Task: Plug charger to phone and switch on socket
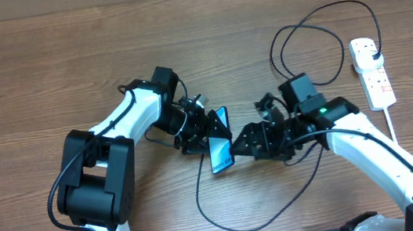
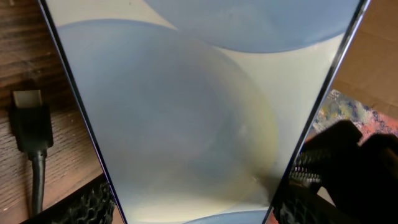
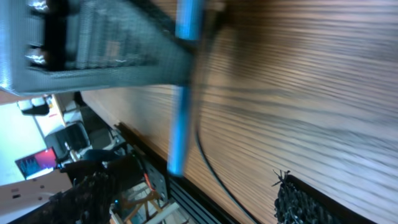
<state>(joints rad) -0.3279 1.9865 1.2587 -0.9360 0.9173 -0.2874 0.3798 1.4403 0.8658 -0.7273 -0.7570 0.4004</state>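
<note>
Over on the left, the left gripper (image 1: pixel 210 135) had the phone (image 1: pixel 221 147) clamped by its edges between the pads and tipped up off the table (image 1: pixel 42 64), screen filling the wrist camera. So the phone was in hand, but look beside it: the connector tip (image 2: pixel 28 121) of the charger (image 1: pixel 228 225) lay flat on the wood, apart from the phone, not plugged in. Moving to the middle, the right gripper (image 1: pixel 248 143) sat just beside the phone with its jaws wide and nothing between them, the cable running on the table below. Far right, the plug (image 1: pixel 373 51) looked seated in the socket (image 1: pixel 374 77); its switch position I couldn't tell. My read: early on, with plugging the phone and switching on both left to do.
</note>
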